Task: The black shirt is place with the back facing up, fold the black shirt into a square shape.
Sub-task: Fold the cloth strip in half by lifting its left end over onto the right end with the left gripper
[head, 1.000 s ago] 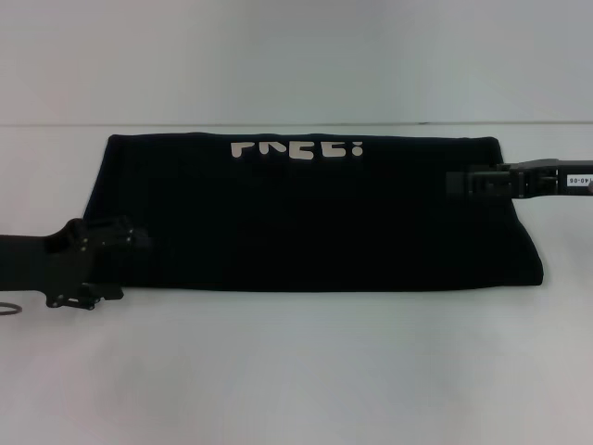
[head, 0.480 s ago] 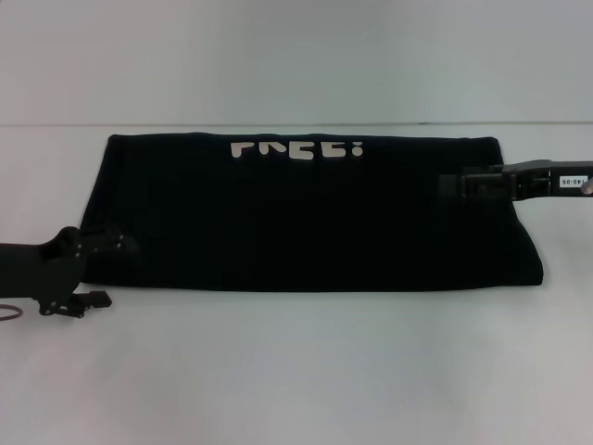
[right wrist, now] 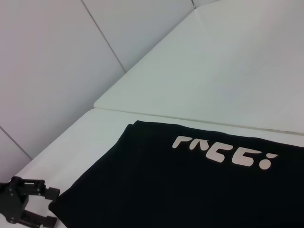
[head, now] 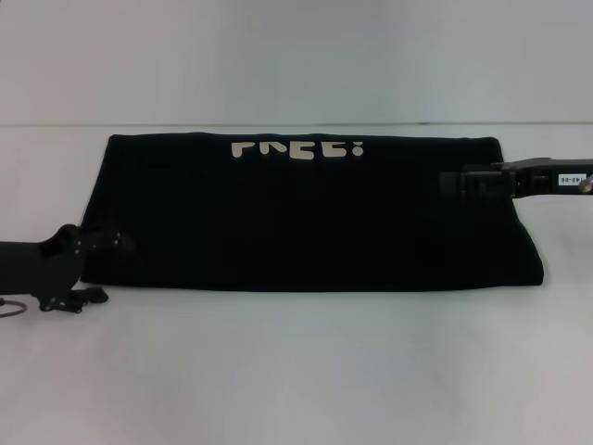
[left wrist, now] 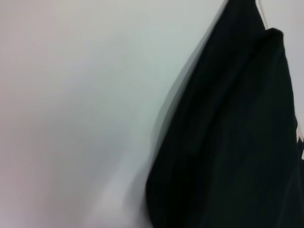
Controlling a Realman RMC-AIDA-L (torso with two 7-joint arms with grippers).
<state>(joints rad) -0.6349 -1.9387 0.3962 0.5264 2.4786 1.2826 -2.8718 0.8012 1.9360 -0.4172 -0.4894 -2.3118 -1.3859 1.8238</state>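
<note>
Black soft fabric T-shirt with the white block "FREE!" lettering along its far edge lies flat on the white bench, already folded into a wide band, so not a square yet. What's changed over the last second: the left end effector has slid back at the shirt's near-left corner and now straddles it, low by the bench. From the right wrist view its fingers look parted with nothing in them. The right end effector hangs over the shirt's right end, barely moved; it's not gripping cloth. My guess is the last fold's been released and a sideways fold comes next.
</note>
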